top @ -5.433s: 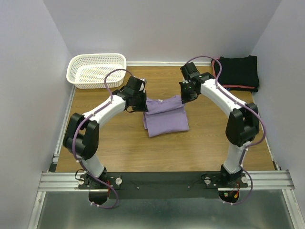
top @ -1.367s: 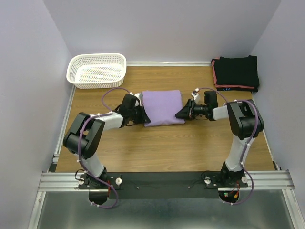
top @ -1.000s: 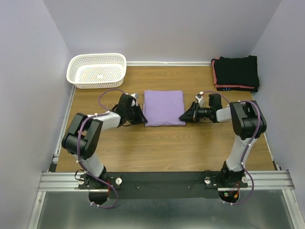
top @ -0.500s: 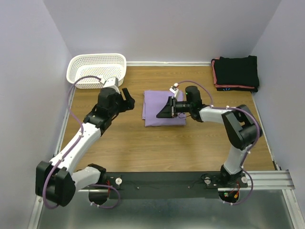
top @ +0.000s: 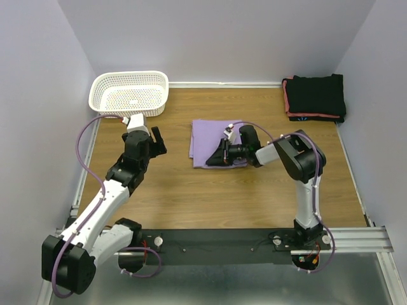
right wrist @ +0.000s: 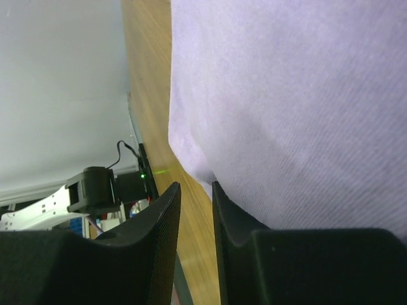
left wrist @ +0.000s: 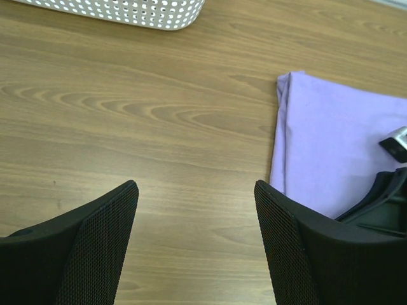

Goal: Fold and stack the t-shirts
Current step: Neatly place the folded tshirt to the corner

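Top external: folded lavender t-shirt (top: 208, 141), centre of surface (top: 191, 197). Black shirt stack (top: 316, 95), far right corner. Left gripper (top: 156, 136) released, empty, left of shirt. Right gripper (top: 215, 158) low at shirt's near edge, jaws narrow; pinch cannot be told, likely preparing transfer to stack.

The desk (top: 254, 190) is wood-grained and smooth, with a faint sheen. The lavender shirt (top: 202, 136) is soft matt cloth, and the right wrist view shows its fine weave. Left of that shirt, the basket (top: 130, 92) is white plastic pierced with small holes. Right of it, the black shirts (top: 316, 95) are matt cloth, one with a coral-red edge. The left gripper (left wrist: 196, 190) has matt black pads (left wrist: 105, 238) with a fine dotted texture.
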Motion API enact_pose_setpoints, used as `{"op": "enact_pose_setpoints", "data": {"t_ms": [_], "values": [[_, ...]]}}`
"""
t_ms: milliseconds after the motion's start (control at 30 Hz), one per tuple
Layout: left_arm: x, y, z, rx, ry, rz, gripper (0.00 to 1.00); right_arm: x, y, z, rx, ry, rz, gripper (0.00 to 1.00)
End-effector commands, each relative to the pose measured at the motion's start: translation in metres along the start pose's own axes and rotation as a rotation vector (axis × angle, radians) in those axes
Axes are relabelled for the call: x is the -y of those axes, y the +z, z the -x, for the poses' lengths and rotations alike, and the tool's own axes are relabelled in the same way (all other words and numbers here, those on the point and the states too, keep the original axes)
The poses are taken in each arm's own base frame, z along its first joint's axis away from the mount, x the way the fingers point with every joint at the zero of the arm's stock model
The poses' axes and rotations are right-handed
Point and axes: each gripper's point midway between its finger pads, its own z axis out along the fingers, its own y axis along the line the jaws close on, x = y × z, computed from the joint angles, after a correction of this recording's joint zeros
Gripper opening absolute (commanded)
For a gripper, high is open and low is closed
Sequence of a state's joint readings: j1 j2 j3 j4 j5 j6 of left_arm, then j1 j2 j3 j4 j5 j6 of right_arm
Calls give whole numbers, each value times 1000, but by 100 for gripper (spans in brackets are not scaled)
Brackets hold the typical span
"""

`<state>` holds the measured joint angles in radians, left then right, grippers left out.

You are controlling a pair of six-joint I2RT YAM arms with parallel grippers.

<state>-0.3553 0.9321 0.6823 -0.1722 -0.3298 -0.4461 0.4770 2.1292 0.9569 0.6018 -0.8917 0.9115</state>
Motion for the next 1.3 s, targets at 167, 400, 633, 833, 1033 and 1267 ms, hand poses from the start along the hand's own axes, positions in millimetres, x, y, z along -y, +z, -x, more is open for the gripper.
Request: {"op": "enact_pose_setpoints", "data": {"t_ms": [167,400,633,833,1033,1267], "values": [[19,5,1,2,99,-111,82,-50,-47,43,161,-183,-117,40],[74,3,-12,-58,200,-263,88,-8,-151,83,384,-173,-482,52],[172,-4,-65,-197,440,-456,88,40,-255,81,579,-77,-806,68],[253,-12,-110,-241,696,-560,88,81,-291,57,619,104,-843,77],[304,-9,-153,-297,858,-647,78,81,-294,57,623,108,-835,84],[321,5,-194,-405,952,-702,72,84,-293,55,616,114,-837,86]]}}
